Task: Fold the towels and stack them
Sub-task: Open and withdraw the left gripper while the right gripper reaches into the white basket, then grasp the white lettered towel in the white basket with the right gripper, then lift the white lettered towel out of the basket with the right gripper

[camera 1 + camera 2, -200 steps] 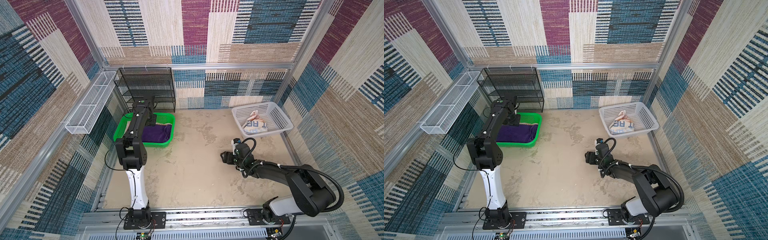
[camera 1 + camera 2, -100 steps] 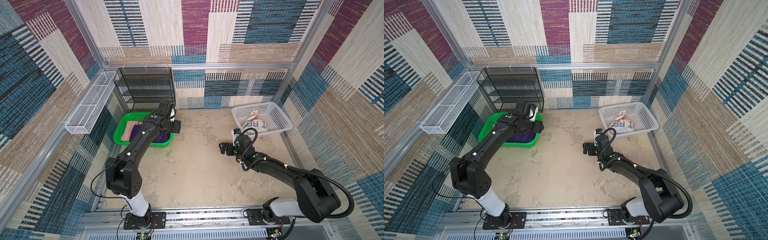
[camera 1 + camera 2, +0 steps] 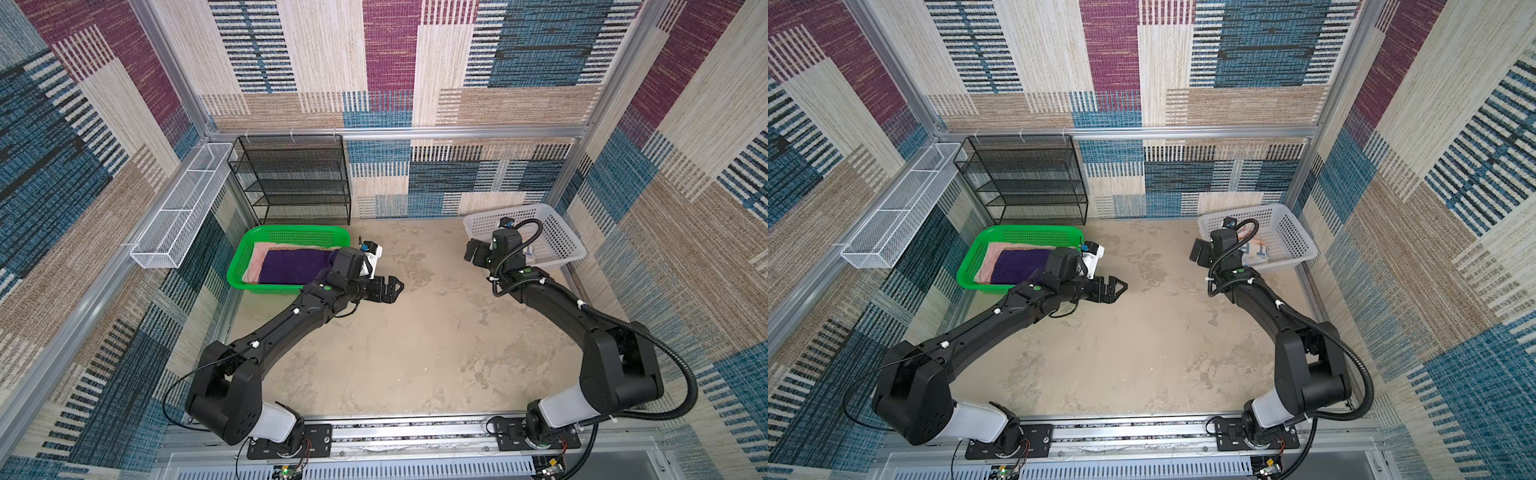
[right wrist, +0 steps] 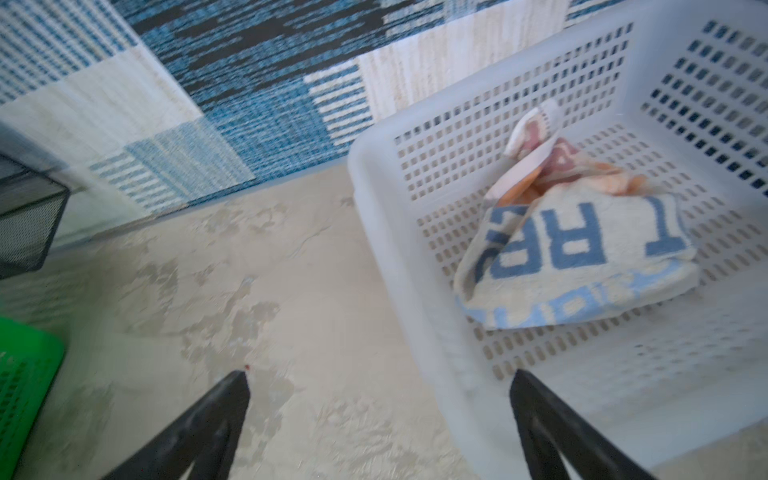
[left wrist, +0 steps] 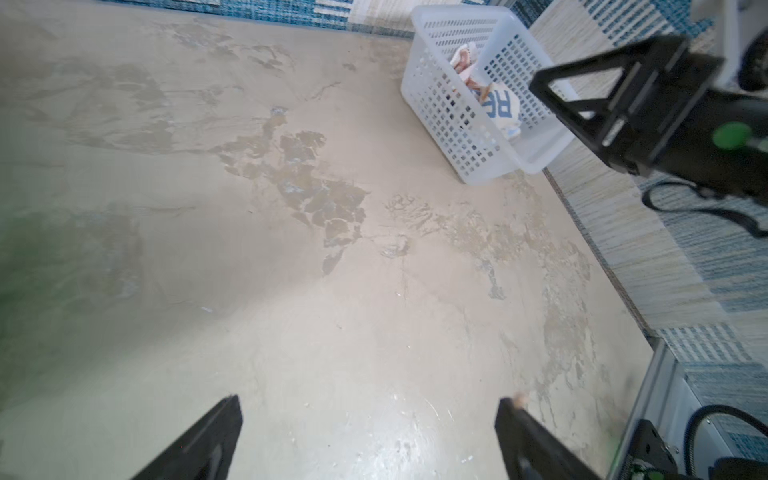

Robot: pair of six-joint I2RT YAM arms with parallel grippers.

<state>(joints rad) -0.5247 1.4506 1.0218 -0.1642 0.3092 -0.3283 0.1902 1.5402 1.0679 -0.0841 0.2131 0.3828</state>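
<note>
Purple towel [image 3: 291,266], both top views only, lettered towel [image 4: 582,257], wrist views

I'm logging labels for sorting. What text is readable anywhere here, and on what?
"T", "R", then a fold-cut letter, perhaps "E": big blue letters on the lettered towel in the white basket.
Lettering on the towel's pale-blue band below them: too blurred to read.
No other readable text.
</note>
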